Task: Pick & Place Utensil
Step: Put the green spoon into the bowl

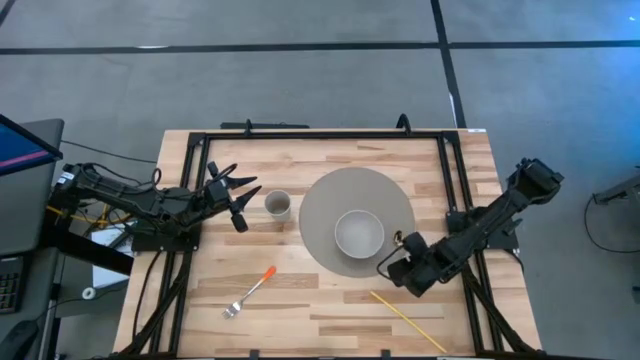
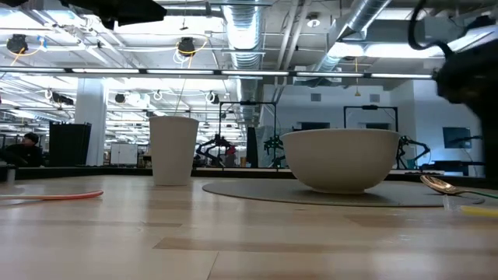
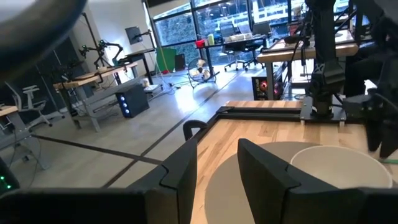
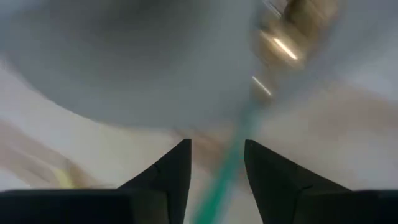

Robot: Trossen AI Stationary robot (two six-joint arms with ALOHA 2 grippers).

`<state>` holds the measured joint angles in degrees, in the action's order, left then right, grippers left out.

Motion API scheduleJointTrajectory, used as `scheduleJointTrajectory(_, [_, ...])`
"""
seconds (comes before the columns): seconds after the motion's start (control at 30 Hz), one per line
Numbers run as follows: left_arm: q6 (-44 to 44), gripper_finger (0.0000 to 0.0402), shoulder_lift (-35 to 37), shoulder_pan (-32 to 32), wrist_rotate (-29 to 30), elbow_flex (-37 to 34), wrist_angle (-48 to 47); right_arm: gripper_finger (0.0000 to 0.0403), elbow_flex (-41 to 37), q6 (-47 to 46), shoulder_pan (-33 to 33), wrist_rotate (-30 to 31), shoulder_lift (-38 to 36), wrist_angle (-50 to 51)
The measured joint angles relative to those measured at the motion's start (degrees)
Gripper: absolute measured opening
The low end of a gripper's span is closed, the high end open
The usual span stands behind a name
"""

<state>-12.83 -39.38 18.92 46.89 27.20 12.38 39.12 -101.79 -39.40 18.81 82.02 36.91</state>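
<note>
A spoon with a green handle [image 4: 231, 167] and a shiny bowl [image 4: 292, 28] lies at the near right edge of the round grey mat [image 1: 325, 190]; its bowl shows in the low view [image 2: 437, 184]. My right gripper [image 1: 390, 263] is open over it, its fingers on either side of the handle [image 4: 217, 168] without touching. A fork with an orange handle [image 1: 250, 292] lies on the table near the front left. My left gripper [image 1: 238, 196] is open and empty beside a white cup [image 1: 277, 205].
A white bowl [image 1: 358, 233] stands on the grey mat. A yellow stick [image 1: 405, 318] lies near the front right. A dark frame [image 1: 320, 133] runs along the table's far edge and both sides. Bare wood shows in the front middle.
</note>
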Motion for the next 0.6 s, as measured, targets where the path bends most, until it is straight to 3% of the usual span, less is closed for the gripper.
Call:
scheduleJointTrajectory(0.07, [-0.52,0.0118,0.0,-0.04,0.01,0.02,0.81,0.0134,-1.4,2.77,-0.03,4.04,-0.02,-4.0])
scheduleJointTrajectory(0.2, [-1.95,0.0118,0.0,-0.63,-0.02,0.04,2.34,0.0126,-2.0,2.31,1.2,4.01,-0.03,-2.1])
scheduleJointTrajectory(0.5, [-1.95,0.0118,0.0,-1.95,0.0,0.04,2.27,0.0137,-1.67,1.35,1.01,-3.75,-0.11,-1.16])
scheduleJointTrajectory(0.6, [-1.93,0.0118,0.0,-1.95,-0.01,0.04,2.25,0.014,-2.38,1.39,0.53,-2.39,-0.13,-0.93])
